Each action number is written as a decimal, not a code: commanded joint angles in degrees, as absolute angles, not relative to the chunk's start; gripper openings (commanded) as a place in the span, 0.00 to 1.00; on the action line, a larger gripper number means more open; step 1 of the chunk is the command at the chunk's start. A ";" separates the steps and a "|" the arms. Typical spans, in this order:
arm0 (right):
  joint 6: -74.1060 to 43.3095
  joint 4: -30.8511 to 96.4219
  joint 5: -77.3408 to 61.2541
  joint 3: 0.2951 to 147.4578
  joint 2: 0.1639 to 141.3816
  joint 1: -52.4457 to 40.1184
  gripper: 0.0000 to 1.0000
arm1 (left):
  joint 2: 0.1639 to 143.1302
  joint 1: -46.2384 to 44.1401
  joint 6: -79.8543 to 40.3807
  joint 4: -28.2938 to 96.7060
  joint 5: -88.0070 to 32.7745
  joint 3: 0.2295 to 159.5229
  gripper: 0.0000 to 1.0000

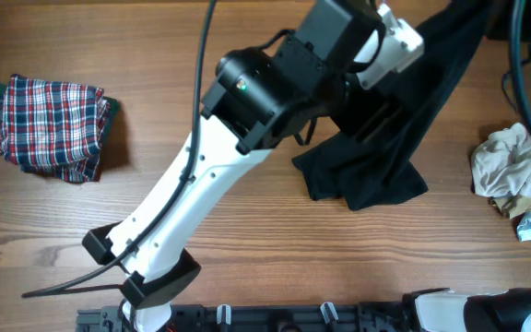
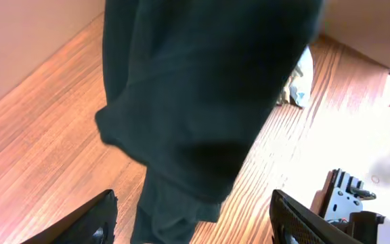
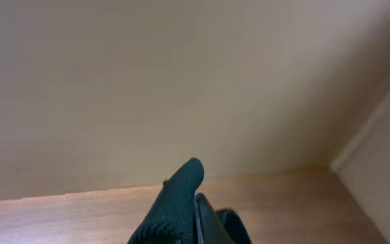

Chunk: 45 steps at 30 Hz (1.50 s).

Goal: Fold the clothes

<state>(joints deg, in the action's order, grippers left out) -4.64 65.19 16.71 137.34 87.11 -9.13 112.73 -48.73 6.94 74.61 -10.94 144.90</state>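
Showing long white arm link (image 1: 192, 194) w/ black cable (image 1: 200, 55) trailing alongside; carrying boxy black joint housing (image 1: 265, 88) w/ tiny green LED (image 1: 241, 85); ending in white wrist pc (image 1: 396, 41). Wearing textured black fingers (image 2: 310, 217), L side.

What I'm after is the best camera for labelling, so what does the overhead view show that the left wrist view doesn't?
Only the overhead view shows the plaid garment at the table's left side and the whole left arm reaching across. Only the left wrist view shows the left claw open, its fingers spread wide with fabric hanging in front of them. Both show the black garment, the wooden table and some pale crumpled cloth near the garment.
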 commanded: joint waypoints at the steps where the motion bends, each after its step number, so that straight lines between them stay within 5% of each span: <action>1: -12.86 67.05 23.83 138.15 86.50 -9.10 0.04 | 115.35 -50.41 6.55 74.72 -9.08 144.94 0.72; 45: -18.70 66.65 20.60 138.15 89.03 -9.10 0.04 | 119.35 -56.73 -10.98 70.94 3.95 144.31 0.72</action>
